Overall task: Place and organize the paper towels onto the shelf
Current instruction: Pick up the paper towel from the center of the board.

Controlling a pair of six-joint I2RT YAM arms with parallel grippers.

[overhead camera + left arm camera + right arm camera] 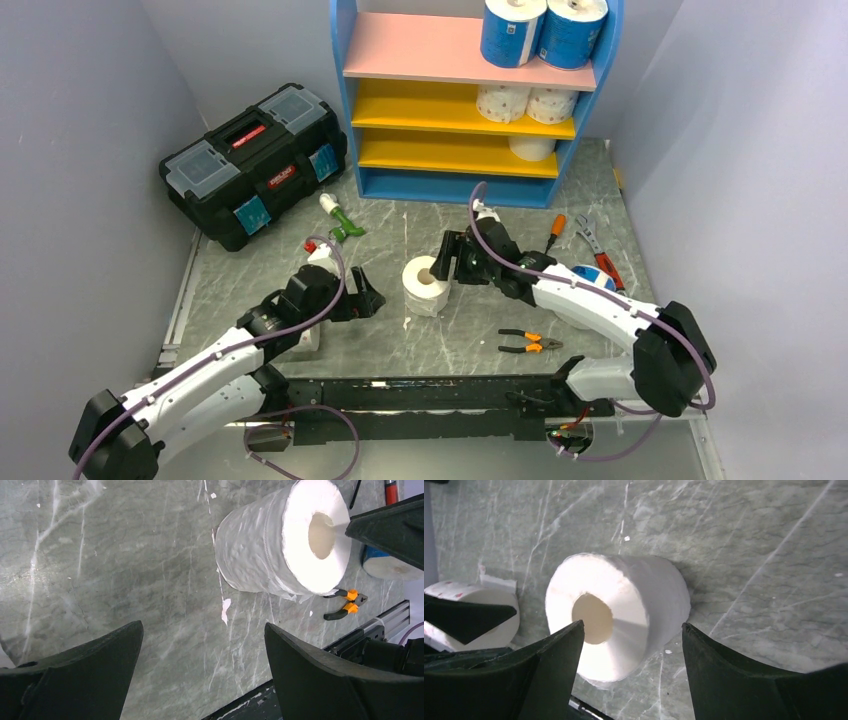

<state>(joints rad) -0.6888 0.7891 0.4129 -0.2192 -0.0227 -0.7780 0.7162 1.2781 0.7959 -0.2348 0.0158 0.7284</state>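
Paper towels (pixel 510 35) sitting partly shelved: two blue-wrapped on the pink top board (pixel 420 50) of the shelf (pixel 345 110), two pink-dotted on the upper yellow board (pixel 410 105), one white on the lower yellow board (pixel 430 150). Standing upright mid-desk (pixel 400 215), a plain white roll (pixel 427 285), right fingers (pixel 569 645) hovering spread just over it, not yet clamping. Left fingers (pixel 280 645) gaping wide, holding nothing. Also waiting on the desk: a pink-dotted roll (pixel 474 591) and a blue-wrapped roll (pixel 385 570), so seemingly three remaining to shelve.
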